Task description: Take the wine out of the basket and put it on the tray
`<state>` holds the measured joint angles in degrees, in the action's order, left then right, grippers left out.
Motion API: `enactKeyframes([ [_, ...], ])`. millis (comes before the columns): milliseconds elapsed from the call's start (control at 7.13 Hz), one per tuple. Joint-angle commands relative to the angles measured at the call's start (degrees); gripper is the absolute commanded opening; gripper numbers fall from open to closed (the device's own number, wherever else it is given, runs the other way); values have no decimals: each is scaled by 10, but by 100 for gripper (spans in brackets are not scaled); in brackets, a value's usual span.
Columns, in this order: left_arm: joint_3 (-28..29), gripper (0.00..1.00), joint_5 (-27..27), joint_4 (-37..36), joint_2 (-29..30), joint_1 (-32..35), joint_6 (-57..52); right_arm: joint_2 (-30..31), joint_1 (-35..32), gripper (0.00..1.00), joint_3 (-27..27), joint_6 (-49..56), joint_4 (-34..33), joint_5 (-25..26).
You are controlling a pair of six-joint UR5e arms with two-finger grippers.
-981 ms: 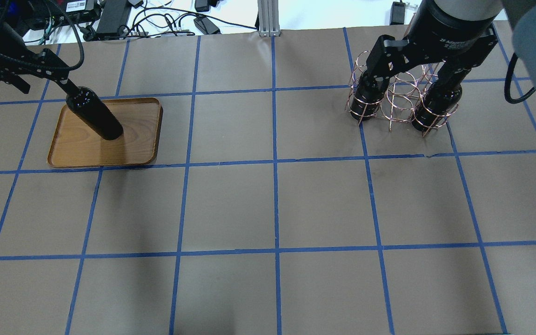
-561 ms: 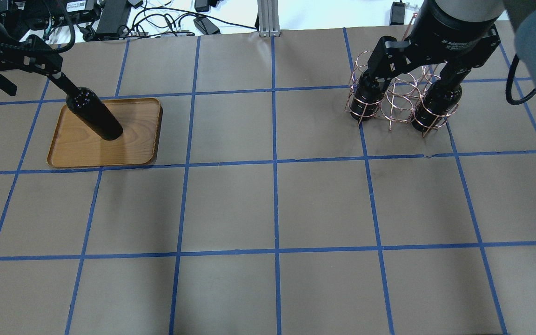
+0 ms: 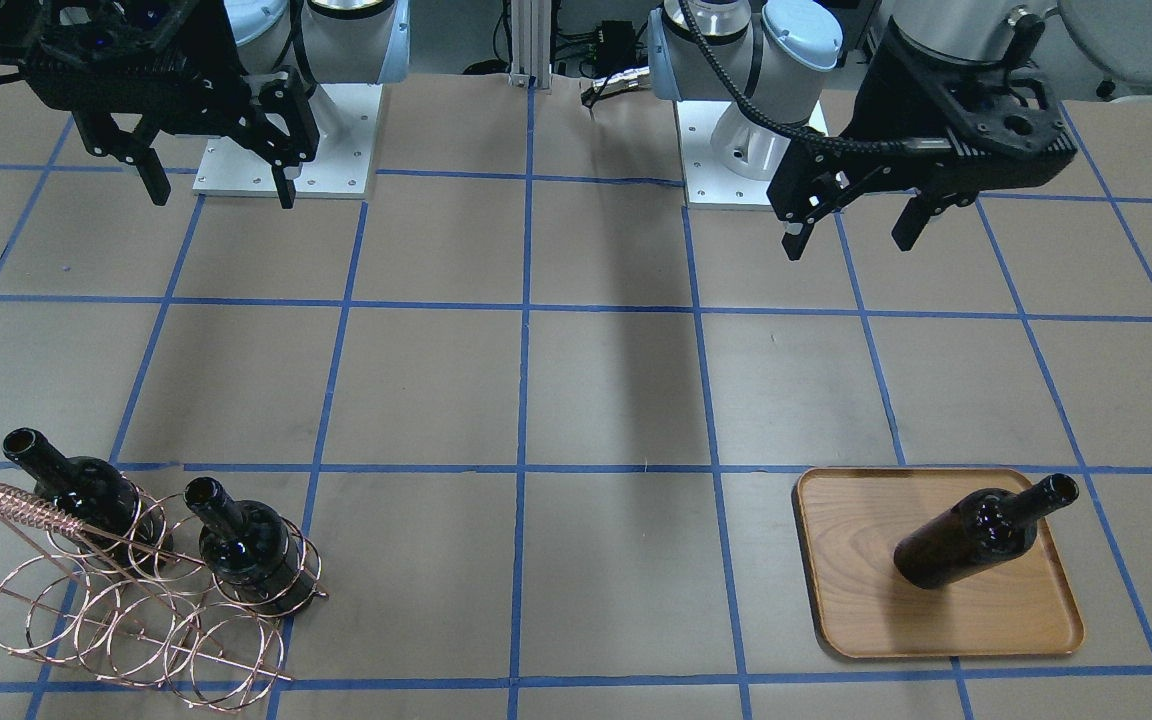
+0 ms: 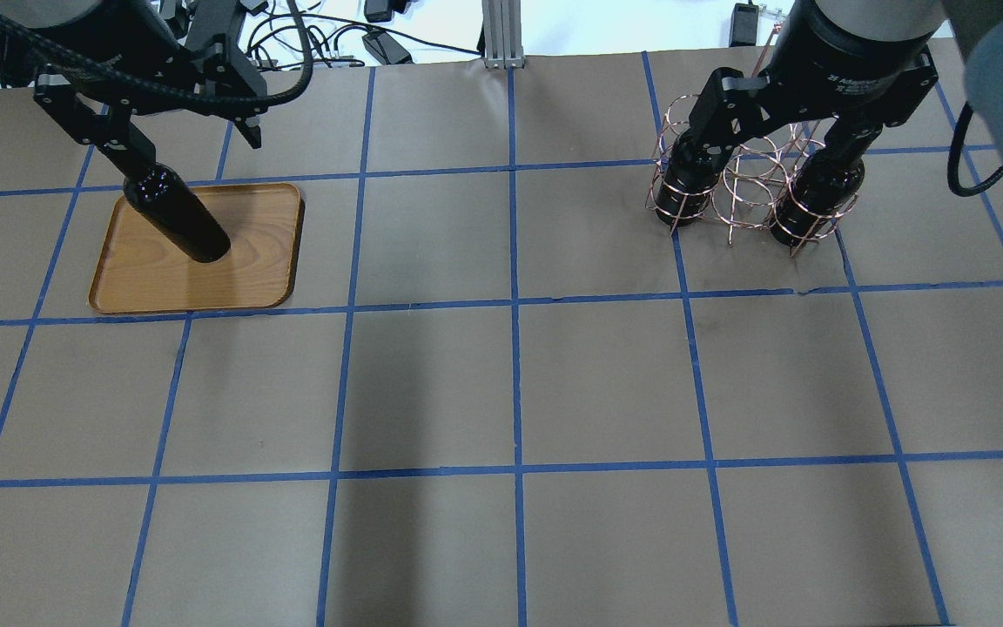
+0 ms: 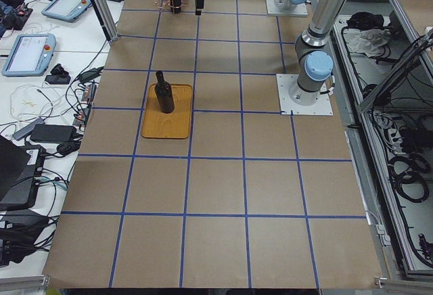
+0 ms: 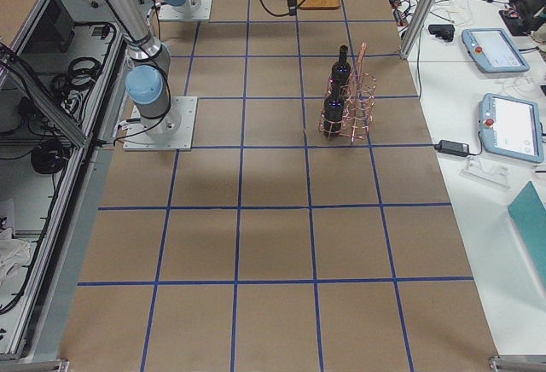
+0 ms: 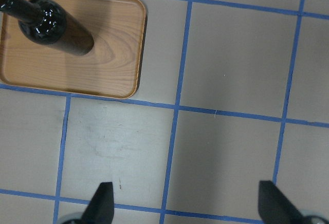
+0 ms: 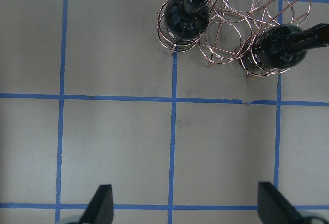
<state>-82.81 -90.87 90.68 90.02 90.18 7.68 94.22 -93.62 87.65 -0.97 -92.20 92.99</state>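
The wine (image 3: 966,545) stands upright near the middle of the tray (image 3: 866,600), with no gripper touching it. The left gripper (image 3: 848,245) hangs raised off the tray, on the robot-base side, jaws spread wide and empty. The right gripper (image 3: 222,197) is well apart from the tray, likewise wide and empty. The basket (image 3: 136,620) sits well apart from the tray, with two further bottles (image 3: 246,545) upright in its loops
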Motion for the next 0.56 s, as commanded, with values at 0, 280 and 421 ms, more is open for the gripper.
enactKeyframes([
  [0, -3, 100, 2, 4, -1, 12, 1, 1, 0, 100, 1, 0, 0, 1],
  [280, 5, 100, 7, 6, -4, 5, -2, 1, 0, 100, 1, -2, 9, -3],
  [421, 6, 100, 2, 2, -3, -1, -10, 0, 1, 100, 1, 0, 8, -4],
])
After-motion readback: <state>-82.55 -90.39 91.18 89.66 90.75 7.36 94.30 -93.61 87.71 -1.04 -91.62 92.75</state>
